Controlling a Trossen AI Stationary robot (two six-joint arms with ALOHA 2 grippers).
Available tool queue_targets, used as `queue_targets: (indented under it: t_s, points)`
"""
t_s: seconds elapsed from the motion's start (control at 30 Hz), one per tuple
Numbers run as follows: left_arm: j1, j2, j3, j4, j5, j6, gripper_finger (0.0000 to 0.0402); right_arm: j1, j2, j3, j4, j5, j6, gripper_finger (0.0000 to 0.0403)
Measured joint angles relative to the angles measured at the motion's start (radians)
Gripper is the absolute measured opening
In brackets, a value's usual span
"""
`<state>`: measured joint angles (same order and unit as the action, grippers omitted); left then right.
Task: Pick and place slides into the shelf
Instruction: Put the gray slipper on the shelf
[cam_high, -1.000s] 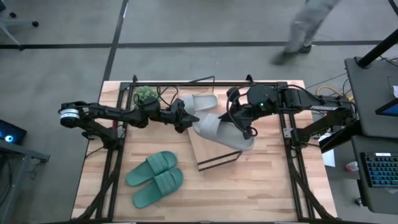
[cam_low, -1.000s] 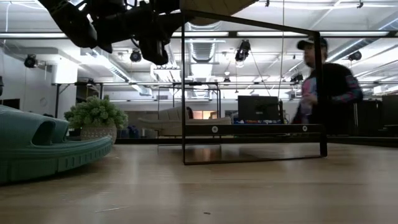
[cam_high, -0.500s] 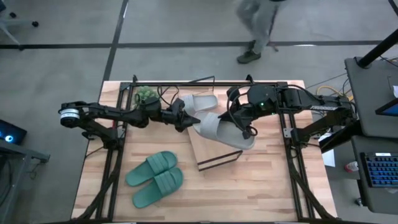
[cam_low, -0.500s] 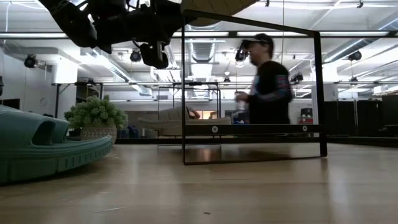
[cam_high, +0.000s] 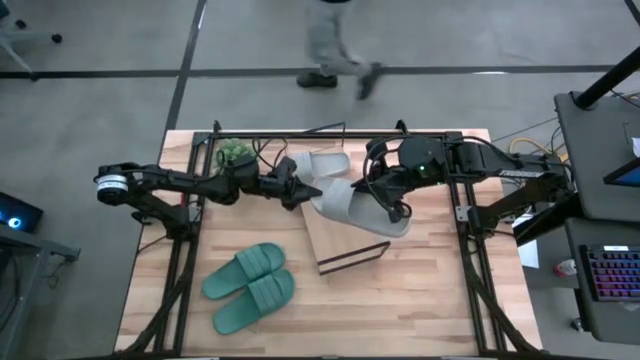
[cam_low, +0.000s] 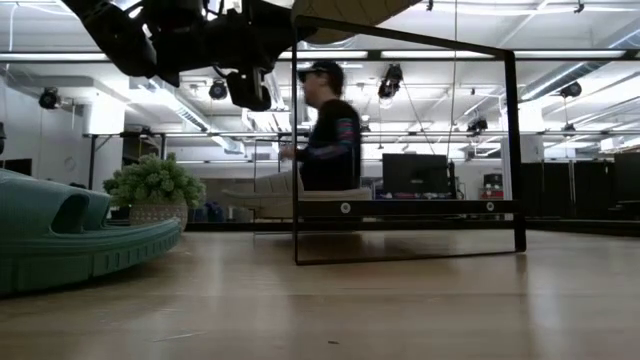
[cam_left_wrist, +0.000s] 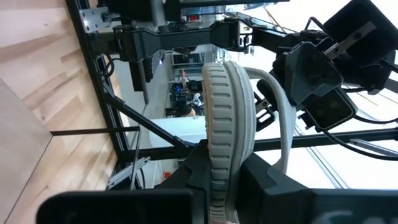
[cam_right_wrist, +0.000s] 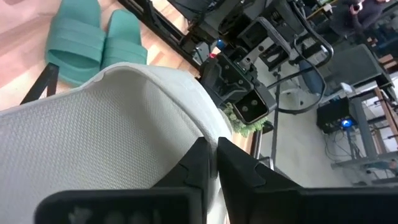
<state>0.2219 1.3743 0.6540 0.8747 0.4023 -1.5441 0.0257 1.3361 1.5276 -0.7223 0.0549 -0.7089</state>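
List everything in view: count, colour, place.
Grey slides: two, light grey, one on the shelf at table centre, one held at each end by a gripper.
Teal slides: two, teal green, side by side on the table, front left.
Shelf: one, light wood with black wire frame, centre.
Plant: one, green, back left.
Person: one, walking behind the table.
Left gripper: shut on a grey slide.
Right gripper: shut on the same slide.
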Motion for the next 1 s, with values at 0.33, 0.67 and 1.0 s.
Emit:
queue_targets:
  t_s: [0.33, 0.67, 1.0]
  points:
    - [0.015, 0.0, -0.001, -0.003, -0.001, 0.012, 0.0018, 0.0, -0.021, 0.001, -0.004, 0.109, 0.003, 0.0083]
    - [0.021, -0.019, -0.006, -0.003, -0.169, 0.111, 0.0017, -0.012, -0.126, 0.001, -0.003, 0.342, 0.113, 0.0095]
    - [-0.001, -0.068, -0.007, -0.018, -0.414, 0.217, 0.0017, -0.113, -0.262, 0.001, -0.006, 0.35, 0.325, 0.0084]
